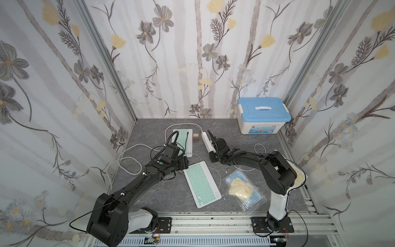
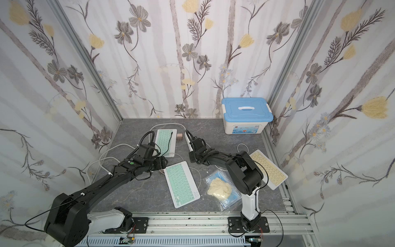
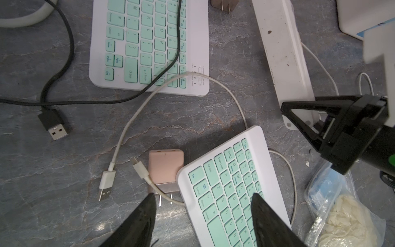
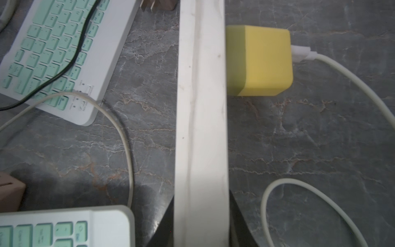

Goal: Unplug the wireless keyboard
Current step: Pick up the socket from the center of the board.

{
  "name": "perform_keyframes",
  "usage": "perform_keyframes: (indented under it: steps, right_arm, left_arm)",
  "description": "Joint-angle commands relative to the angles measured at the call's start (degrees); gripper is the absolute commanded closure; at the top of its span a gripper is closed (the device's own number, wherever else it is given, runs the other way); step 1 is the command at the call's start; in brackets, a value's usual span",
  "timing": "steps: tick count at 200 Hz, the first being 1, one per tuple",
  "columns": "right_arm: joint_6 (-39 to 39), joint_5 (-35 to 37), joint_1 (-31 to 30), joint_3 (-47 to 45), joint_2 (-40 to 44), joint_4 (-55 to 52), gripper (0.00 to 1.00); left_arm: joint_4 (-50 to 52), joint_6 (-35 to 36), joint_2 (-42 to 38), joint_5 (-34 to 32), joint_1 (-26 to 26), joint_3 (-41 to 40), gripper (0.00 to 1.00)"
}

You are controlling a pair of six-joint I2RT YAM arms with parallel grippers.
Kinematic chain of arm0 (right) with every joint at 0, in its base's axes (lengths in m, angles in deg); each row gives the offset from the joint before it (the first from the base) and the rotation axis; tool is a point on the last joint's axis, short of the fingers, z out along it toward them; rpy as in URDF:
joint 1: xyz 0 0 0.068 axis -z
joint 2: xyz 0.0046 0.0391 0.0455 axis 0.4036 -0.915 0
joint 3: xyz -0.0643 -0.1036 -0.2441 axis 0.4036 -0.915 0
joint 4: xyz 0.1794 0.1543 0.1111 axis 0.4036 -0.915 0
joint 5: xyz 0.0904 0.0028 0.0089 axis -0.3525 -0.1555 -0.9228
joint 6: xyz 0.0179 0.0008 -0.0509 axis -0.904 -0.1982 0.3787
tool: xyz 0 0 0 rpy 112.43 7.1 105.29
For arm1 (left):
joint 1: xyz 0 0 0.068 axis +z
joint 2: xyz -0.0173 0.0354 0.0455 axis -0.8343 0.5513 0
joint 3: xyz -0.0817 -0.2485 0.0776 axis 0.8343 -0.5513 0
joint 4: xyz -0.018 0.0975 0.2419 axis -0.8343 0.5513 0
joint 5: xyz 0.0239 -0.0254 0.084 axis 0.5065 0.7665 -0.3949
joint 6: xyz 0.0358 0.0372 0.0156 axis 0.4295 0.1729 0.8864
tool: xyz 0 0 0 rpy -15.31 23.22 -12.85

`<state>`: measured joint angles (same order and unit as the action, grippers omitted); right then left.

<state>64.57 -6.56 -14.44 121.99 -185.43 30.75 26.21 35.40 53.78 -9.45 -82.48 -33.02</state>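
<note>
The right tool (image 4: 201, 198) clamps the white power strip (image 4: 201, 107) by its sides; a yellow charger (image 4: 263, 59) sits plugged into it. The open left tool (image 3: 203, 203) hovers over the corner of a mint keyboard (image 3: 230, 192) and a pink charger (image 3: 165, 166) on the table (image 3: 192, 119).

Both arms reach forward, bent low: the left arm (image 1: 136, 184) with jaws spread wide, the right arm (image 1: 248, 159) with jaws narrow.
</note>
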Motion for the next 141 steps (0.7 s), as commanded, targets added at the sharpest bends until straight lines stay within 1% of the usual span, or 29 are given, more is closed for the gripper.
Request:
perform_keyframes:
  steps: [1, 16, 29, 50, 83, 118, 141]
  right_arm:
    - [0.5, 0.3, -0.1, -2.8, 4.5, 9.6, 1.0]
    - [0.3, -0.1, -0.1, -5.1, 7.6, 12.0, 1.0]
    - [-0.1, -0.5, -0.2, -6.5, 10.1, 13.1, 1.0]
    - [-0.4, -1.2, -0.6, -9.1, 14.0, 15.6, 1.0]
    - [-0.2, 0.5, -1.8, -13.4, 19.5, 20.0, 1.0]
    - [0.4, 2.3, -2.6, -16.9, 22.7, 25.0, 1.0]
    - [0.9, 2.3, -3.1, -17.5, 22.9, 26.6, 1.0]
  left_arm:
    - [-1.8, -0.6, 0.0, 0.1, 0.1, 0.1, 0.29]
    - [-2.2, -0.6, -0.2, 1.0, 0.1, 0.4, 0.28]
    - [-4.1, -0.9, -0.5, 2.9, 0.1, 0.2, 0.26]
    - [-9.9, -2.5, -0.7, 7.3, 0.1, -0.4, 0.2]
    - [-18.6, -6.9, 1.0, 12.9, 0.3, 0.9, 0.18]
    - [-27.2, -13.4, 8.4, 18.0, 0.3, 4.4, 0.17]
    - [-31.7, -17.4, 12.3, 18.3, 0.0, 6.6, 0.16]
